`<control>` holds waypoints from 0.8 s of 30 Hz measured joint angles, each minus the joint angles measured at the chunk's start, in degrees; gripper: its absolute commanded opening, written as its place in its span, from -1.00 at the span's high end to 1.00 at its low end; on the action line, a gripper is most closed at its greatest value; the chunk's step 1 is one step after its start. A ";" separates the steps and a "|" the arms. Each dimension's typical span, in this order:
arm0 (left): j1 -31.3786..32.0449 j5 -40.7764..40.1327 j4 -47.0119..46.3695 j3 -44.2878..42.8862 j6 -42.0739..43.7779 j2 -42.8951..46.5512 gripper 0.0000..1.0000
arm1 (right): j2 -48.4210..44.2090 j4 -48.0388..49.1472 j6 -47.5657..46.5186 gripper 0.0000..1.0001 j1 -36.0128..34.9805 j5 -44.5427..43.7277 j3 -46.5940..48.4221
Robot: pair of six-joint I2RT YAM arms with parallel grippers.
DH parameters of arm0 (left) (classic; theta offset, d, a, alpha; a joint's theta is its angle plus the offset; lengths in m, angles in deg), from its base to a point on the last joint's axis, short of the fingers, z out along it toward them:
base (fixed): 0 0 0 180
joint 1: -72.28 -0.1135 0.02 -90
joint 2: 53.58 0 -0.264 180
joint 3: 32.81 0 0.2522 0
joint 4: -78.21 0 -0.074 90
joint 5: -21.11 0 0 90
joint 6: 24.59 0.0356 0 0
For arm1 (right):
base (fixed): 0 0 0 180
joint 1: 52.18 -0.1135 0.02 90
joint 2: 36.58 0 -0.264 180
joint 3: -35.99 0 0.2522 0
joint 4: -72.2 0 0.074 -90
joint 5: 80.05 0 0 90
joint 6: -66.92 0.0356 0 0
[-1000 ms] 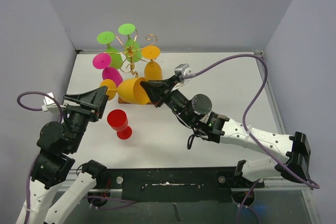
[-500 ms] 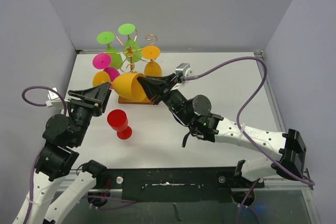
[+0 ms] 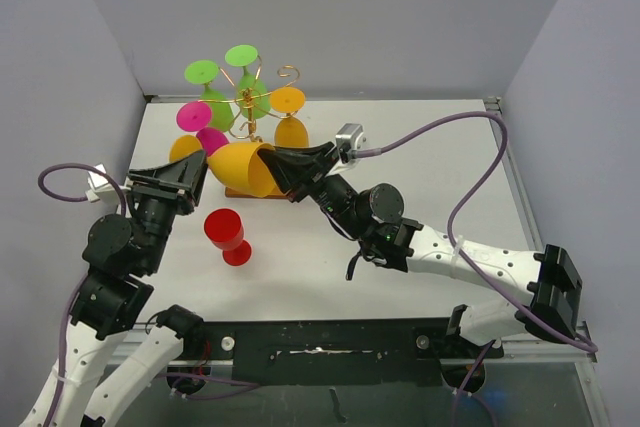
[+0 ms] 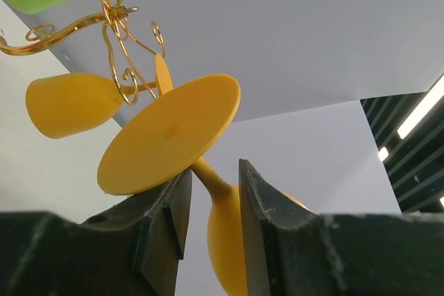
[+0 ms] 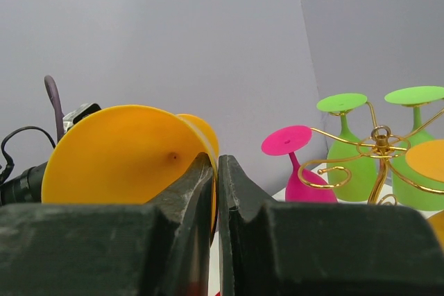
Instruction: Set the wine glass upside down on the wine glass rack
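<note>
We see the white counter (image 3: 430,147), the gold wire wine glass rack (image 3: 248,112) at its back, the orange plastic wine glass (image 3: 243,169) sideways just before it: right tool (image 5: 216,178) clamped on its rim, left tool (image 4: 212,177) part-open astride its stem.

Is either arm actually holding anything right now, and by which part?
The right tool pinches the orange wine glass by its bowl's rim. The left tool straddles its stem, not visibly clamped.

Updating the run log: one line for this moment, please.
right gripper: shut on yellow wine glass rim | left gripper: open, straddling its stem
</note>
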 measured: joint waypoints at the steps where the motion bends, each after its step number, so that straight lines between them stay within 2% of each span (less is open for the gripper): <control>1: 0.00 -0.07 -0.07 0.00 -0.20 -0.11 0.44 | 0.15 0.44 0.07 1.00 0.04 0.20 -0.09; 7: 0.00 -0.50 -0.48 0.02 -1.51 -0.55 0.53 | 0.52 2.21 0.15 1.00 0.07 1.79 -1.20; 14: 0.00 -1.14 -3.15 0.04 -3.32 -0.98 0.76 | 0.52 3.98 0.37 0.98 0.42 3.30 -2.82; 19: -0.02 -1.60 -5.01 0.09 -3.21 -1.27 1.00 | 0.52 4.11 1.36 0.65 0.42 4.17 -3.85; 24: -0.02 -1.75 -6.86 0.13 -1.49 -1.51 1.00 | 0.44 2.32 2.54 0.43 0.13 5.86 -5.42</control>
